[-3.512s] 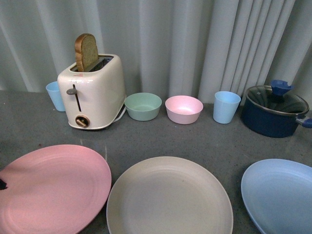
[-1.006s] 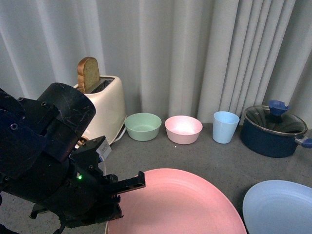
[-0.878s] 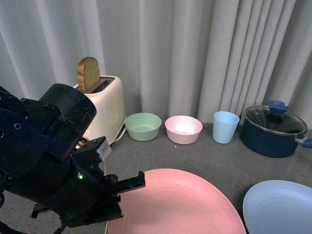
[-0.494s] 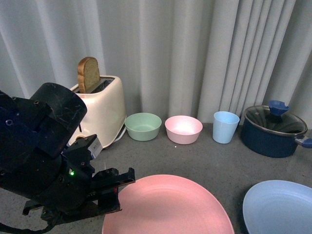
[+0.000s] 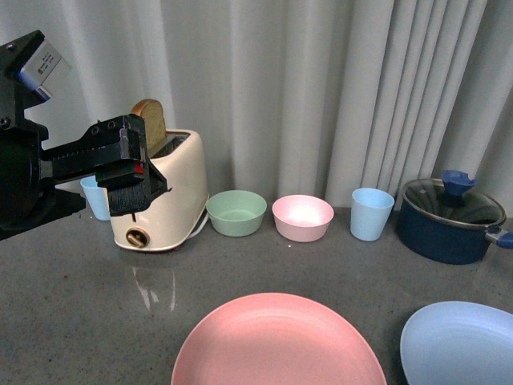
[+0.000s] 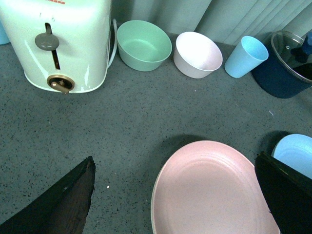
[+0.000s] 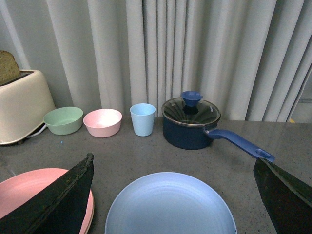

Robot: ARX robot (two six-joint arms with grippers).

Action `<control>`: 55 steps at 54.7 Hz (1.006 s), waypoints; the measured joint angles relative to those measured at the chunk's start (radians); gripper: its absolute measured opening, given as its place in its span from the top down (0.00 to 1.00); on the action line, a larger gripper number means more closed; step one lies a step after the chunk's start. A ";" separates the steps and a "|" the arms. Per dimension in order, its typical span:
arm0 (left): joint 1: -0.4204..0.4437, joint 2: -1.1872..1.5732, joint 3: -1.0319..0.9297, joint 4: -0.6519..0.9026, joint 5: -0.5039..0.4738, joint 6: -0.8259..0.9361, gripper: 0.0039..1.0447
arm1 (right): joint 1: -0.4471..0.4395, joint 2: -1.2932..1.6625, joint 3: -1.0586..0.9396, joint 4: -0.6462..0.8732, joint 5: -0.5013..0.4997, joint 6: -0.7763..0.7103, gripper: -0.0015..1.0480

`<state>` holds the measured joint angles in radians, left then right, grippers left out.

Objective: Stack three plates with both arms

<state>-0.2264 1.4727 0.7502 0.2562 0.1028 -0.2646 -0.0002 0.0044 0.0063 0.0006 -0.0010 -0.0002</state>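
The pink plate [image 5: 276, 341] lies central on the table [image 5: 72, 273], the blue plate [image 5: 461, 345] beside it, apart. Your left jaws and right jaws hover spread and empty, the right probably readied for the blue plate's rim.

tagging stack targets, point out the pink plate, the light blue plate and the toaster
pink plate [image 5: 279, 341]: front view, middle of its flat well
light blue plate [image 7: 170, 204]: right wrist view, middle of its well
toaster [image 5: 183, 192]: front view, its cream side wall
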 joint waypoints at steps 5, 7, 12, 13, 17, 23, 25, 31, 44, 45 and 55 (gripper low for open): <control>-0.013 0.033 -0.055 0.142 -0.111 0.049 0.12 | 0.000 0.000 0.000 0.000 0.000 0.000 0.07; -0.014 0.048 -0.127 0.331 -0.218 0.113 0.19 | 0.000 0.000 0.000 0.000 0.000 0.000 0.07; 0.007 0.025 -0.277 0.645 -0.299 0.193 0.34 | 0.000 0.000 0.000 0.000 0.002 0.000 0.07; 0.010 0.017 -0.289 0.668 -0.300 0.199 0.36 | 0.000 0.000 0.000 0.000 0.001 0.000 0.07; 0.039 -0.059 -0.357 0.758 -0.289 0.225 0.50 | 0.000 0.000 0.000 0.000 0.001 0.000 0.07; 0.072 -0.154 -0.452 0.764 -0.254 0.243 0.72 | 0.000 0.000 0.000 0.000 0.000 0.000 0.07; 0.082 -0.182 -0.485 0.757 -0.240 0.246 0.80 | 0.000 0.000 0.000 0.000 0.000 0.000 0.07; 0.106 -0.269 -0.547 0.735 -0.217 0.250 0.97 | 0.000 0.000 0.000 0.000 0.000 0.000 0.07; 0.146 -0.374 -0.661 0.737 -0.180 0.255 0.97 | 0.000 0.000 0.000 0.000 0.000 0.000 0.07; 0.151 -0.388 -0.668 0.729 -0.174 0.255 0.97 | 0.000 0.000 0.000 0.000 0.001 0.000 0.07; 0.224 -0.540 -0.703 0.619 -0.109 0.257 0.97 | 0.000 0.000 0.000 0.000 0.000 0.000 0.07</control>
<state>-0.0021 0.9325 0.0471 0.8749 -0.0067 -0.0074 -0.0002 0.0044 0.0063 0.0006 -0.0006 -0.0002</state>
